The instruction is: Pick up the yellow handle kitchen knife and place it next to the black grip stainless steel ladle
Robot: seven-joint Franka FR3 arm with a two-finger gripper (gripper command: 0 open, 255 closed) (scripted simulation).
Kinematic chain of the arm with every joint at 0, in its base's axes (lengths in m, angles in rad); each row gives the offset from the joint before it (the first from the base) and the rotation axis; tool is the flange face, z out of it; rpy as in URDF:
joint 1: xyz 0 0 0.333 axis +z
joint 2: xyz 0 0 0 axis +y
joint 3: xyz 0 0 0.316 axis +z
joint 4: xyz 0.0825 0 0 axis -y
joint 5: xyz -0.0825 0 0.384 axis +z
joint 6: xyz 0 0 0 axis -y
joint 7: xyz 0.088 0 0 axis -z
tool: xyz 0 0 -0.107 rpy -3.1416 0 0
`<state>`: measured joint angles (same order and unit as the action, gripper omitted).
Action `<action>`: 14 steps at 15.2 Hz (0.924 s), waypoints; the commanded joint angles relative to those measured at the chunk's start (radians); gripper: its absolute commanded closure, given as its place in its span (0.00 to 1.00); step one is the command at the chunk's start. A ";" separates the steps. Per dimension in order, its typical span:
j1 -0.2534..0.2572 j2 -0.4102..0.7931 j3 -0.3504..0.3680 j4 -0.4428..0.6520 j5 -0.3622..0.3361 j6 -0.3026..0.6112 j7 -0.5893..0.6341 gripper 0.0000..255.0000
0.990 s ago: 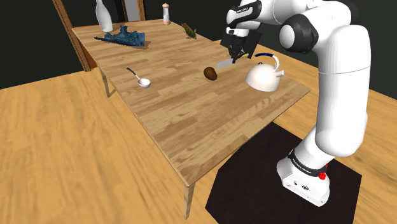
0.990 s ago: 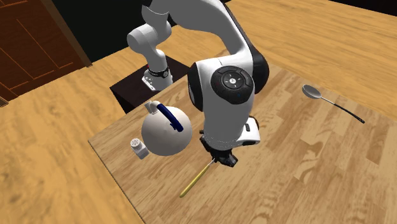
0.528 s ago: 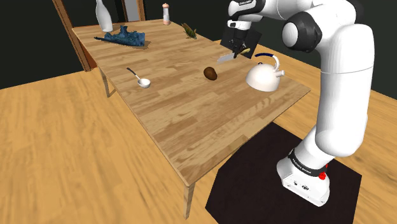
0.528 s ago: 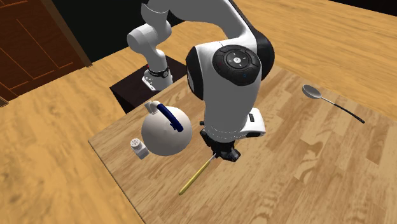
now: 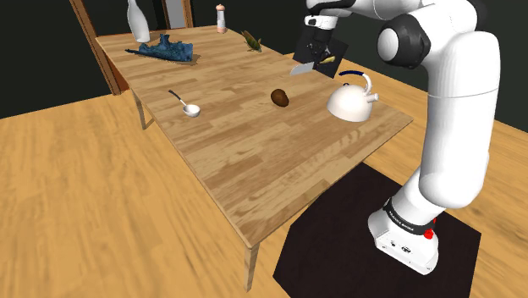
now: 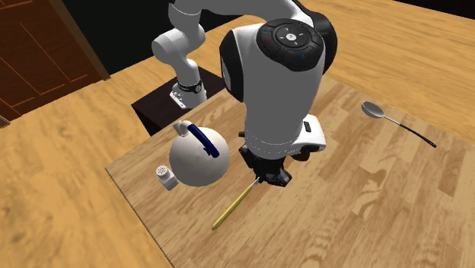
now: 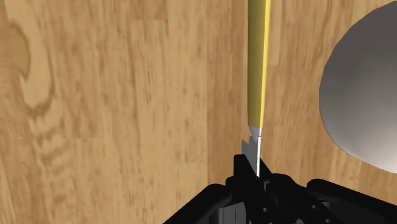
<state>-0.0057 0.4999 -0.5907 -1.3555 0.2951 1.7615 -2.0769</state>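
Shoulder view: the white arm [image 5: 444,102] rises from its stand [image 5: 406,241] and bends over the far side of the wooden counter [image 5: 254,161]. The black pincer [image 5: 315,57] hangs there above the surface. It is clenched on the knife [image 5: 310,66], whose grey blade sticks out towards that view's left and whose yellow handle points to the right. The knife is held up in the air, above the spot between a brown rounded thing [image 5: 280,97] and the white kettle [image 5: 349,103] with its blue-topped handle. The ladle [image 5: 184,103], with a pale bowl and a dark grip, lies flat on the counter well apart from the knife, further towards that view's left.

The second exterior view looks down on the arm from above. The pincer [image 6: 268,177] points down beside the kettle [image 6: 198,157], and the knife [image 6: 232,207] slants away from it towards the near counter [image 6: 358,198] edge, yellow handle outward. The ladle [image 6: 396,122] lies far off at that view's right.

The wrist view shows the pincer [image 7: 253,175] with both black fingers closed on the thin blade just short of the handle. The knife [image 7: 257,63] runs straight away from them over the wood grain of the counter [image 7: 127,95]. The kettle [image 7: 362,95] bulges in just beside it.
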 commanded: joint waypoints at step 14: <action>0.301 -0.207 0.047 -0.261 -0.116 0.098 0.317 1.00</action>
<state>0.2711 0.3095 -0.5502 -1.5888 0.1887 1.8444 -1.7899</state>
